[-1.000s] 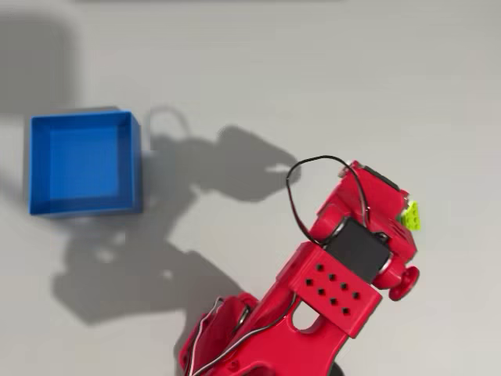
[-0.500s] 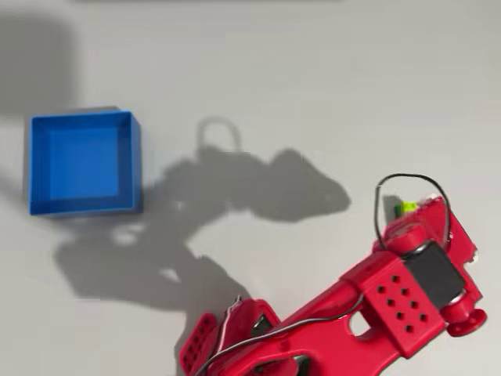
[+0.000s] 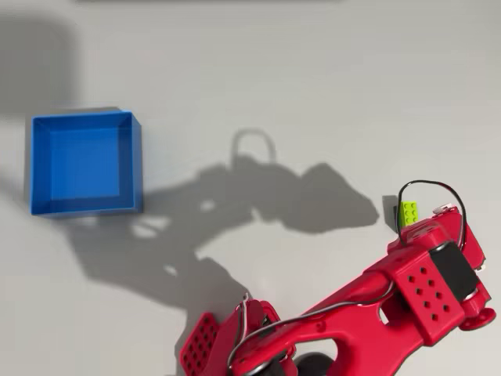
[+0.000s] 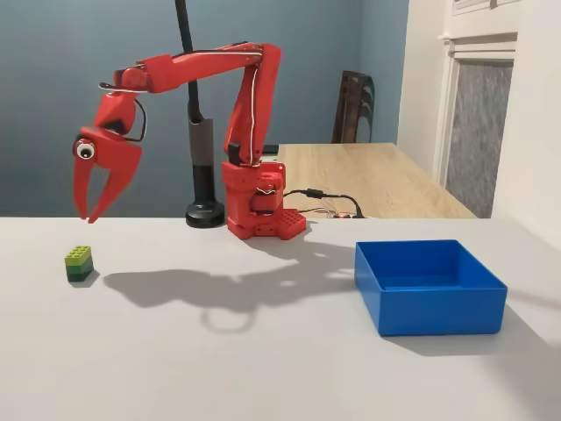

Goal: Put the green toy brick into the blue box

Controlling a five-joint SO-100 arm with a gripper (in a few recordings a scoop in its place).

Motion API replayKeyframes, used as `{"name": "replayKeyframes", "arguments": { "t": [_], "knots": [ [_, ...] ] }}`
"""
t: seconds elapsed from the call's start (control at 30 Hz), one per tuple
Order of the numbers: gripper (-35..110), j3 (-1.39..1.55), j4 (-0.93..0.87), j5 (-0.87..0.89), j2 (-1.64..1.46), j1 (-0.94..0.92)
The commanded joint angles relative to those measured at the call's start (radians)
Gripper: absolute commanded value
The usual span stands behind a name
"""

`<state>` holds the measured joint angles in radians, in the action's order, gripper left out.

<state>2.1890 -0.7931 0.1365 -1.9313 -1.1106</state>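
The red arm [image 4: 210, 66] is reaching out from its base [image 4: 256, 200] at the back of the white table [image 4: 263, 351] and is holding its gripper [image 4: 90, 217] in the air, fingertips pointing down. In the fixed view the two fingers are closed at the tips with nothing between them; the gripper is empty.

The green brick [image 4: 79, 263] is sitting on the table directly below the fingertips, clear of them, with open space between the tips and its studded top. It is resting upright, studs up, with a lighter top and darker lower part. In the overhead view the brick [image 3: 408, 211] is lying just beside the upper edge of the arm's wrist section [image 3: 434, 278], partly ringed by the black cable [image 3: 429, 185] looping over it.

The blue box [image 4: 428, 285] is standing well apart from the brick, on the opposite side of the table: at the right in the fixed view, at the left in the overhead view [image 3: 84, 162]. Its interior is showing a bare blue floor. The arm's shadow [image 3: 258, 196] is falling across the table between box and brick.
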Motion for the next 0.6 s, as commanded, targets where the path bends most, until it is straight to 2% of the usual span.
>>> {"name": "replayKeyframes", "arguments": {
  "t": [0.0,0.07,0.57],
  "knots": [
    [17,0.005,0.029,0.032,0.0,-0.008],
    [21,0.005,0.029,0.046,0.003,0.002],
    [23,0.028,0.025,0.221,0.003,0.12]
  ]
}}
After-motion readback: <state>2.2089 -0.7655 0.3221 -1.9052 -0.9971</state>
